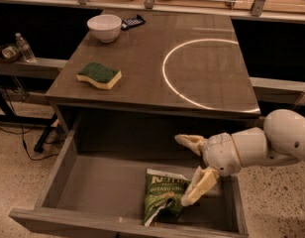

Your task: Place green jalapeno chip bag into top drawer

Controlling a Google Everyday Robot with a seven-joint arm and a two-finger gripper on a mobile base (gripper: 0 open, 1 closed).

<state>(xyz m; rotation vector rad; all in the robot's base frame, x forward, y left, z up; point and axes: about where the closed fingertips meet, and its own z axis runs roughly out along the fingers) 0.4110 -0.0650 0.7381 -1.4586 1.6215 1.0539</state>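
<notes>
The green jalapeno chip bag (163,195) lies flat on the bottom of the top drawer (98,187), near its front right, with pale "potato chips" lettering facing up. The drawer is pulled fully out below the table top. My gripper (186,170) hangs over the drawer's right part, just right of the bag. It is open: one finger points up and left, the other (199,186) points down and its tip touches or nearly touches the bag's right edge. The bag is not held.
On the table top (157,78) lie a green-and-yellow sponge (98,75), a white bowl (104,27) and a dark remote-like object (133,21) at the back. A white ring (165,68) is marked on the right half. A water bottle (24,46) stands on a ledge at left.
</notes>
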